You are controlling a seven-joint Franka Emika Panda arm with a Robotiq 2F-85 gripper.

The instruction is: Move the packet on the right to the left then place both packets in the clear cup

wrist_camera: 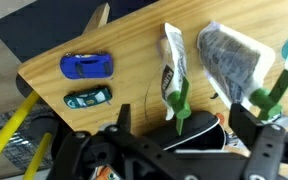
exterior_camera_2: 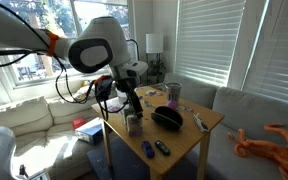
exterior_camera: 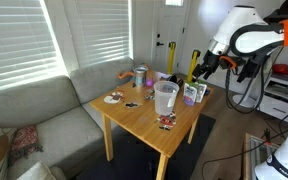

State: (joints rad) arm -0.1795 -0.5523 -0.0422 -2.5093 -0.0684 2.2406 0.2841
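Wrist view: gripper (wrist_camera: 224, 105) fingers (wrist_camera: 180, 100) apart, holding nothing. Just past the tips one packet (wrist_camera: 231, 55) sits between them, second packet (wrist_camera: 173, 60) outside one finger; centre on the inner one before closing, sparing its neighbour. Farther off: clear cup (exterior_camera: 165, 97).

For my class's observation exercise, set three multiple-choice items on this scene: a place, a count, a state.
1. Where does the clear cup stand? A sofa B wooden table C floor
2. How many toy cars show in the wrist view? A two B four C none
3. The gripper is: A open B shut on the cup C out of view
Key: B, its base rests on the tabletop; A, one blue, one dark; A, its fingers stand apart with a packet between them.
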